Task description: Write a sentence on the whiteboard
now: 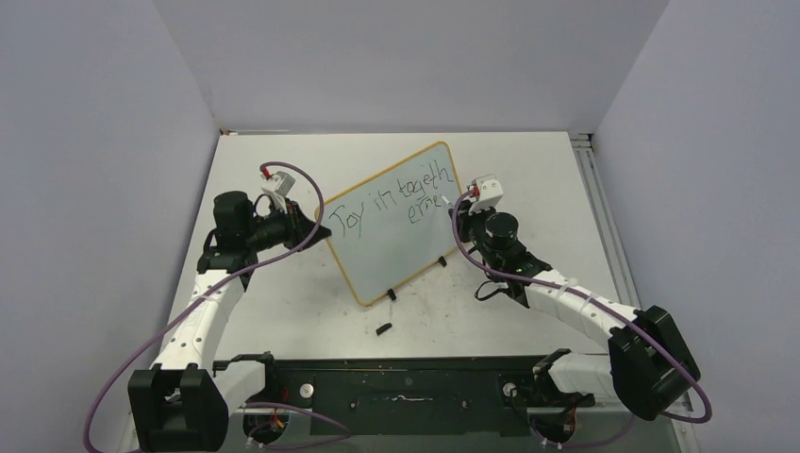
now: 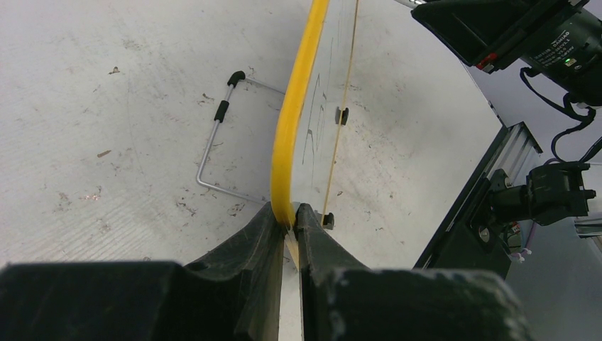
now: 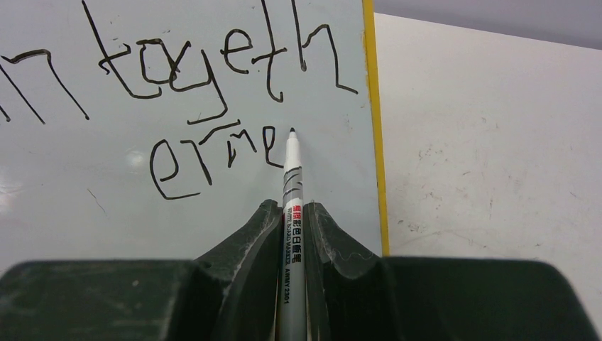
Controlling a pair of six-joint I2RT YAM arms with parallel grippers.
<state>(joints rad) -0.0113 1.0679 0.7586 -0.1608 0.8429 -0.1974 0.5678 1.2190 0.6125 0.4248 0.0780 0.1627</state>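
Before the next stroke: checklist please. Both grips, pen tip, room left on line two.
1. Board hold: left gripper shut on the whiteboard by its yellow frame: ok.
2. Pen hold: right gripper shut on the marker, barrel centred: ok.
3. Contact: marker tip touching the board: cannot tell.
4. Progress: the sentence stops at "erne", just left of the tip: not ok, unfinished.
5. Room: bare board between tip and frame: ok, but narrow.
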